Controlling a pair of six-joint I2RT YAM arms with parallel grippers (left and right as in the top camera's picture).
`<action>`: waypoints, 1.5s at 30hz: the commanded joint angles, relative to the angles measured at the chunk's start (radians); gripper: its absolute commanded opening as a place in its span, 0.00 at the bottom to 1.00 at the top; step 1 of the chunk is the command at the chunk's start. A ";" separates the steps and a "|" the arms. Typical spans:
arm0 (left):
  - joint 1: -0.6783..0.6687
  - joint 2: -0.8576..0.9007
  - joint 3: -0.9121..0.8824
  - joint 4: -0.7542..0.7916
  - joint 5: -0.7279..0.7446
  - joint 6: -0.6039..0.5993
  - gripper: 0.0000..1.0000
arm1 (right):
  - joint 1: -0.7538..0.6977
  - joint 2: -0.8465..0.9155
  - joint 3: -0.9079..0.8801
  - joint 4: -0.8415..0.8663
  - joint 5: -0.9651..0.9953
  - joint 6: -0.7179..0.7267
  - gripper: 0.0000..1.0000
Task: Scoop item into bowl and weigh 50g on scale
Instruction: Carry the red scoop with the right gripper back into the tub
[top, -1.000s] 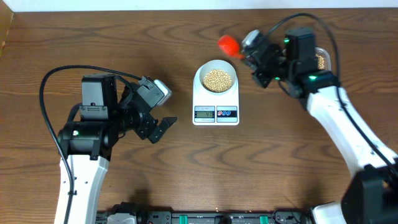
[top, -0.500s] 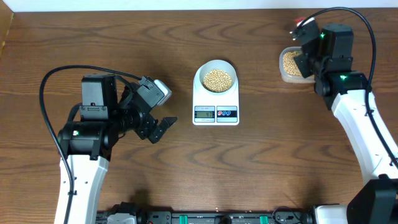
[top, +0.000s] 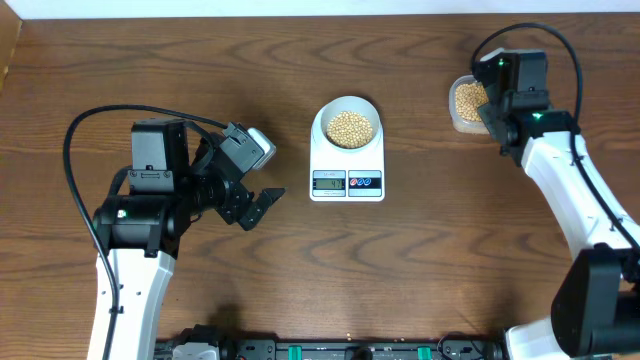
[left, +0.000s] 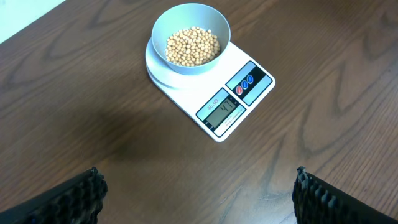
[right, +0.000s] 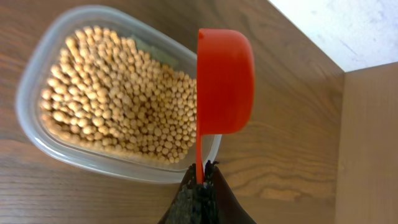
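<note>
My right pincer (right: 200, 180) pinches the handle of the red scoop (right: 224, 81), its cup over the rim of the tub (right: 23, 93), where the beans (right: 112, 99) lie just beside and below it, well to the right of the bowl (top: 347, 100) on the scale (top: 347, 183).

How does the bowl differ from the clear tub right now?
The bowl is round and opaque pale blue; the tub is clear and rounded-rectangular. The bowl sits on the scale; the tub rests directly on the table. The right gripper holds a red scoop at the tub's rim; nothing nears the bowl. Both hold tan beans.
</note>
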 joint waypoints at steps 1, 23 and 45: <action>0.005 0.003 0.019 0.000 0.002 0.013 0.98 | 0.013 0.027 -0.002 0.002 0.063 -0.036 0.01; 0.005 0.003 0.019 0.000 0.002 0.013 0.98 | 0.019 0.088 -0.002 -0.037 0.116 -0.064 0.01; 0.005 0.003 0.019 0.000 0.002 0.013 0.98 | 0.019 0.133 -0.002 -0.043 0.193 -0.064 0.01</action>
